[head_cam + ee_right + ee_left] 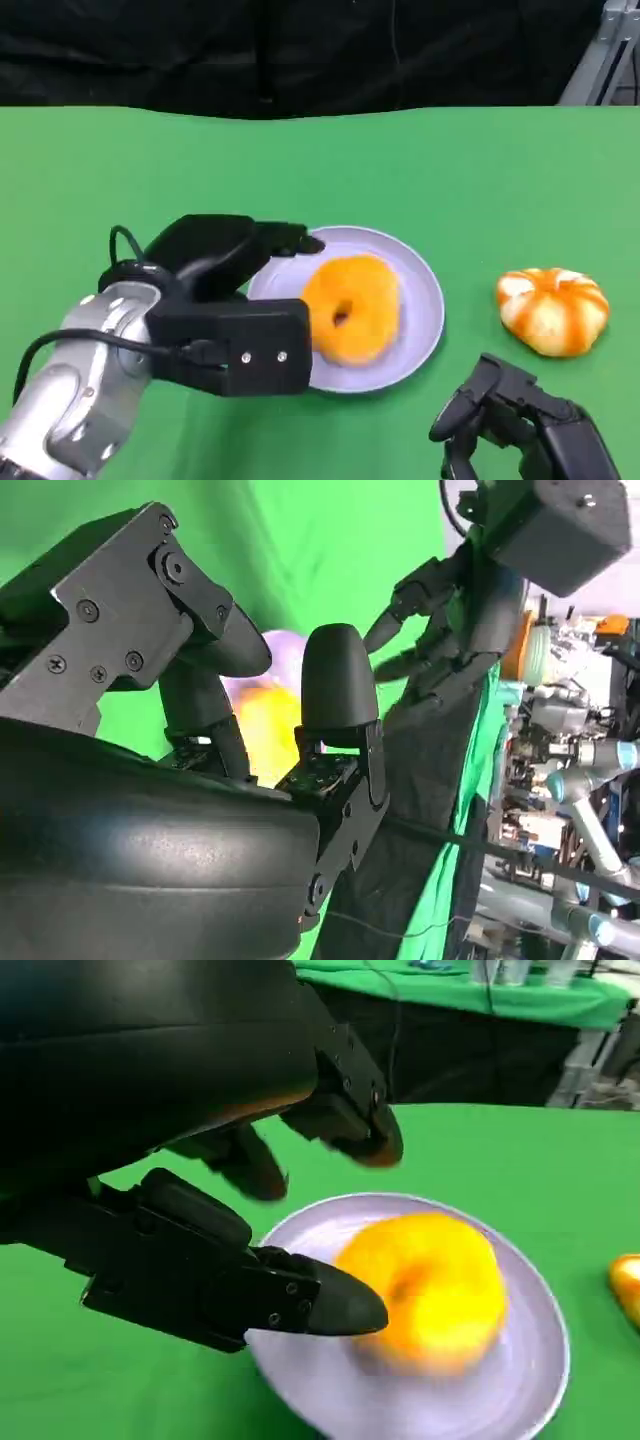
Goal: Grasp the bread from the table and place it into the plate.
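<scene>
— Where the green table (480, 170) is scanned from the left, what is met first?

— The left hand (225, 290) is met first, at the left edge of the plate (425, 300). Its fingers (345, 1305) are spread and nothing is gripped by them; from the left wrist view they are seen held above the plate's near rim, with one fingertip close beside the ring-shaped bread (440, 1290), though contact cannot be judged.

— And the bread itself, where is it found?

— The ring-shaped bread (350, 308) is found still settling inside the plate, roughly at its centre, with pale rim left visible around most of it. The plate (540, 1360) is set on the table.

— What is seen to the right of the plate?

— A second bread (553, 308), round, orange and white-striped, is seen on the table to the right of the plate, apart from its rim. Only an orange edge of it (627, 1285) is caught by the left wrist view.

— And the right hand?

— The right hand (510, 410) is placed nearer the robot than the plate and to its right, below the striped bread. Nothing is held in it; its fingers (335, 690) are parted, and no bread is touched by them.
</scene>
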### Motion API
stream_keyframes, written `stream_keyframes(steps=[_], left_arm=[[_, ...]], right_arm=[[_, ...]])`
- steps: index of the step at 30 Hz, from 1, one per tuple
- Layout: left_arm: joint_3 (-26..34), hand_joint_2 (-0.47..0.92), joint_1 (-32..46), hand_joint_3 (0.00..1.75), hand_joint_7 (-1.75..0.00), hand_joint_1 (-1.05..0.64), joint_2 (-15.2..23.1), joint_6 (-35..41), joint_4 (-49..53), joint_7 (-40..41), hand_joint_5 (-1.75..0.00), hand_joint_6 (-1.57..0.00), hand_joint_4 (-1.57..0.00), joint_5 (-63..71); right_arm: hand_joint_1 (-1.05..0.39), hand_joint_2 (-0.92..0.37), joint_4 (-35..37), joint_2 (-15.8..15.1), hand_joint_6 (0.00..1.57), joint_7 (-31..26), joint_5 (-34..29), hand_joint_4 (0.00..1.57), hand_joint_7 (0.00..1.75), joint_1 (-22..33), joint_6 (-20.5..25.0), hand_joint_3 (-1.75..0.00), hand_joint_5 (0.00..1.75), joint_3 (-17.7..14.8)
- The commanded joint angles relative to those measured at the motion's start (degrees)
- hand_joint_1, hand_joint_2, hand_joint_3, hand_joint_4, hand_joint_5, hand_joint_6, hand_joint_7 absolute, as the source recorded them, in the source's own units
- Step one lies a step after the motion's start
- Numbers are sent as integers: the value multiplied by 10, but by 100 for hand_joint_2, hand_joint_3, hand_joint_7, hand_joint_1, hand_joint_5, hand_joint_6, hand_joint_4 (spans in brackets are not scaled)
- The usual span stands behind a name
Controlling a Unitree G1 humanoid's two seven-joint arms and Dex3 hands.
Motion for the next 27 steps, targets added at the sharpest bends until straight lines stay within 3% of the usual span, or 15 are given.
stream_keyframes(steps=[1, 3, 5, 6, 7, 9, 13, 14, 18, 22, 27], left_arm=[[40, 92, 44, 28, -24, -62, 13, -26, -29, 30, -67, -68, -64, -25], [89, 92, 95, 22, -35, -49, 21, -58, -59, 71, -101, -79, -71, -54], [136, 92, 155, 21, -37, -47, 11, -98, -81, 85, -107, -80, -71, -119], [163, 92, 192, 22, -45, -43, 2, -122, -93, 90, -121, -79, -65, -163], [186, 92, 222, 22, -64, -38, -12, -146, -98, 93, -132, -71, -61, -213], [208, 92, 253, 22, -81, -31, -31, -168, -95, 88, -134, -65, -62, -278], [226, 45, 298, 121, -110, -7, -61, -197, -87, 71, -143, -60, -67, -368], [229, 41, 310, 131, -112, -4, -66, -209, -84, 69, -145, -60, -67, -381], [234, 42, 335, 138, -134, 1, -73, -249, -72, 67, -156, -69, -74, -393], [235, 43, 337, 139, -141, 2, -76, -259, -67, 65, -159, -71, -76, -393], [238, 38, 363, 148, -158, -1, -111, -238, -64, 77, -174, -78, -85, -415]], right_arm=[[0, -32, 1, -2, 65, -3, 5, 65, 152, 2, -8, -142, 175, -4], [-1, -32, 1, -1, 66, -4, 5, 65, 153, 3, -9, -142, 174, -3], [-2, -32, 1, -1, 66, -4, 6, 64, 153, 3, -7, -141, 175, -3], [-3, -32, 0, -2, 65, -3, 7, 64, 152, 4, -5, -140, 174, -3], [-4, -33, 1, -3, 65, -3, 6, 64, 152, 3, -4, -139, 174, -4], [-4, -34, 2, -4, 65, -2, 7, 64, 152, 1, -5, -137, 174, -5], [-4, -35, 2, -6, 65, 0, 13, 64, 151, 2, -5, -136, 175, -7], [-4, -35, 2, -7, 65, 0, 12, 64, 151, 2, -6, -136, 175, -8], [-5, -35, 0, -10, 65, 1, 13, 64, 150, 3, -6, -135, 173, -11], [-5, -36, 0, -10, 65, 1, 13, 64, 150, 3, -6, -134, 173, -12], [-3, -33, 3, -11, 66, 4, 17, 65, 152, 0, -10, -139, 174, -17]])
